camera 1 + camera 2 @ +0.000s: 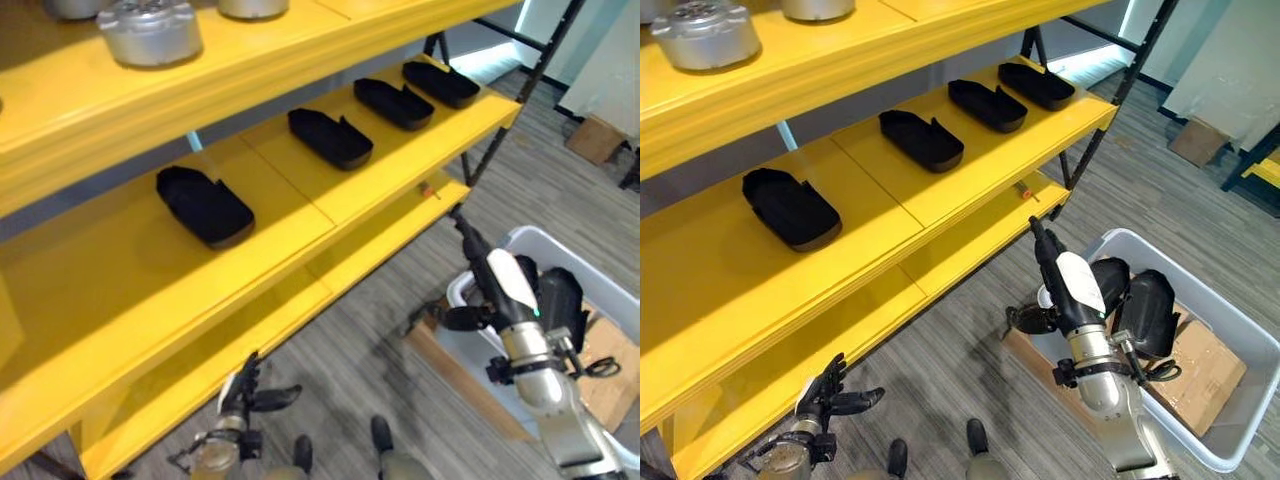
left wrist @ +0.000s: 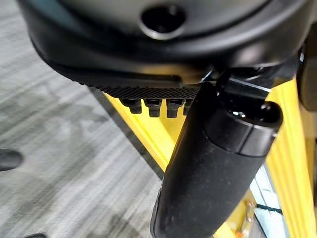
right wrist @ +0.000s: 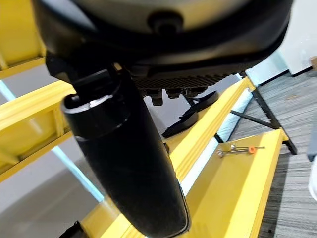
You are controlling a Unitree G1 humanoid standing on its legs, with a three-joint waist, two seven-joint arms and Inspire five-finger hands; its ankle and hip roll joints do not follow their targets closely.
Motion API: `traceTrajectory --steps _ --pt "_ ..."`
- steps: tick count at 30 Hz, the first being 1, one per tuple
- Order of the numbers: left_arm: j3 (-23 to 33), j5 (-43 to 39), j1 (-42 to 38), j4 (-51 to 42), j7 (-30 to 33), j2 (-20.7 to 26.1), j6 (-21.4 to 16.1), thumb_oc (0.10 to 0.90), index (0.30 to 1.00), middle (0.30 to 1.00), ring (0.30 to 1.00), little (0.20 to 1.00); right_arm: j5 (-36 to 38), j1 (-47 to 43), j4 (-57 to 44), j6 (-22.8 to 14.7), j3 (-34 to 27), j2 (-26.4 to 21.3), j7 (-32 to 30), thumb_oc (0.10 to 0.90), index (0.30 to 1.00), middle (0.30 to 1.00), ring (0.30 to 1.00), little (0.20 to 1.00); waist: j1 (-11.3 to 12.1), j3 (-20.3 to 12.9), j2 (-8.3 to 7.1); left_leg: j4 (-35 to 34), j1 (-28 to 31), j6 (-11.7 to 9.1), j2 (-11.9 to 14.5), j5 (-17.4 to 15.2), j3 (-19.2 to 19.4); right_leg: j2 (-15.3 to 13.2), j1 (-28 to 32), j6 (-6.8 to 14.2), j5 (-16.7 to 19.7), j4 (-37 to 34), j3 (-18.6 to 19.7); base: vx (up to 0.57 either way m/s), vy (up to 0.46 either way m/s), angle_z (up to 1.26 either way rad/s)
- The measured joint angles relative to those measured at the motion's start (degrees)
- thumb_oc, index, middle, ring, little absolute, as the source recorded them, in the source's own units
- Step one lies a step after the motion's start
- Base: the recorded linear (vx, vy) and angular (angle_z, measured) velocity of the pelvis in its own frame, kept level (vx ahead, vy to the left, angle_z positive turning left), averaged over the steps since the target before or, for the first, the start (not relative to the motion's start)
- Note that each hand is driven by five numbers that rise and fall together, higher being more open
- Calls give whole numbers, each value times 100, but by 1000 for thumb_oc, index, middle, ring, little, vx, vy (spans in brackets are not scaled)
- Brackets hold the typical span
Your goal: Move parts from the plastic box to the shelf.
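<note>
Eye views: four black parts [image 1: 205, 206] lie on the yellow shelf [image 1: 300, 215], two more in the plastic box [image 1: 1230, 345]; right hand [image 1: 1065, 275] straight-fingered, empty, above the box | Left wrist: left hand [image 2: 213, 163] relaxed, idle | Right wrist: nothing held | Advice: lower into the box, wrap one part fully before lifting.

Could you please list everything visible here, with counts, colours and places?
yellow metal shelf: one, several levels, filling the view's left.
black moulded parts on the shelf: four, black, in a row on the middle level.
silver cast metal parts: at least two, grey, top level.
small orange-tipped tool: one, lower level's far end.
white plastic box: one, on the floor at right.
black parts in the box: at least two, black.
cardboard: brown, inside the box.
left hand: open, low beside the shelf.
right hand: fingers straight, by the box.
</note>
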Motion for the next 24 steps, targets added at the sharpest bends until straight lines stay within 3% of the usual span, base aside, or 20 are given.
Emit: traceTrajectory --steps 5,9,10,11,12,13,14,15,17,19,21,22,23,24 --pt "-28 2 -46 11 1 -10 -14 900 1000 1000 1000 1000 123 45 -5 39 111 46 83 900 1000 1000 1000 1000 -186 -50 26 -175 271 56 13 -32 437 103 -19 -12 110 12 254 37 109 -52" --pt "-46 17 -62 18 27 101 -29 900 1000 1000 1000 1000 126 -78 -14 34 209 147 78 900 1000 1000 1000 1000 -205 -143 13 -133 223 237 -34 -183 1002 286 -400 39 469 195 454 -15 97 -87" --pt "-43 17 -83 20 43 123 -39 900 1000 1000 1000 1000 126 -157 -13 37 243 157 78 900 1000 1000 1000 1000 -177 -141 12 -41 115 312 -95 -248 955 356 -569 137 643 262 536 -58 46 -154" --pt "-15 17 -81 20 76 197 -60 900 1000 1000 1000 1000 124 -345 8 35 361 174 76 900 1000 1000 1000 1000 -59 -141 14 43 -32 409 -110 -281 922 516 -837 422 1140 182 555 -25 19 -123" --pt "-14 17 -81 21 77 199 -60 900 1000 1000 1000 1000 124 -348 9 35 367 175 76 900 1000 1000 1000 1000 -57 -141 14 44 -34 410 -110 -280 933 520 -840 427 1153 178 551 -19 2 -167" --pt "78 15 -100 195 122 210 -49 900 1000 1000 1000 1000 119 -441 61 68 501 268 54 900 1000 1000 1000 1000 -94 -116 132 110 -85 446 101 -199 1395 496 -1002 66 675 353 -668 9 -48 -96" --pt "103 14 -96 197 134 175 -50 900 1000 1000 1000 1000 120 -445 64 91 521 271 55 900 1000 1000 1000 1000 -82 -106 188 117 -87 443 147 -197 1460 466 -1006 -39 531 419 -897 2 -38 -129" --pt "134 14 -48 188 163 86 -90 900 1000 1000 1000 1000 119 -496 87 117 594 230 58 900 1000 1000 1000 1000 -66 -106 375 109 -103 436 297 -201 1651 186 -989 -191 267 627 -1729 140 -63 -85" --pt "159 13 46 203 180 62 -116 900 1000 1000 1000 1000 118 -771 179 100 755 230 67 900 1000 1000 1000 1000 -15 -46 539 103 -107 416 448 -219 1966 -318 -1000 -111 262 606 -2466 129 -49 -99" --pt "142 -7 143 218 186 122 -108 900 1000 1000 1000 1000 112 -931 258 107 846 192 65 900 1000 1000 1000 1000 136 -4 535 46 4 310 498 -164 2307 -840 -1004 17 248 336 -2892 170 -80 -87" --pt "204 -5 167 272 179 183 -89 900 1000 1000 1000 1000 71 -944 265 142 886 192 62 900 1000 1000 1000 1000 136 27 440 -145 175 185 491 -105 2394 -1103 -888 236 395 -43 -2895 172 -220 -32" --pt "306 2 147 270 173 227 -86 900 1000 1000 1000 1000 13 -896 264 144 882 188 63 900 1000 1000 1000 1000 66 21 255 -206 224 5 481 -5 2327 -1157 -781 347 474 -56 -2912 318 -380 81" --pt "352 27 66 276 173 260 -81 900 1000 1000 1000 1000 -29 -625 264 177 797 156 62 900 1000 1000 1000 1000 -8 23 -63 -232 353 -256 423 3 1939 -1050 -287 190 572 -61 -2802 405 -408 107" --pt "310 22 -27 326 193 82 -35 900 1000 1000 1000 1000 -36 -589 348 225 760 43 69 900 1000 1000 1000 1000 -27 29 151 -232 354 -314 654 -2 1794 -868 -179 205 403 -25 -2929 348 -382 104"
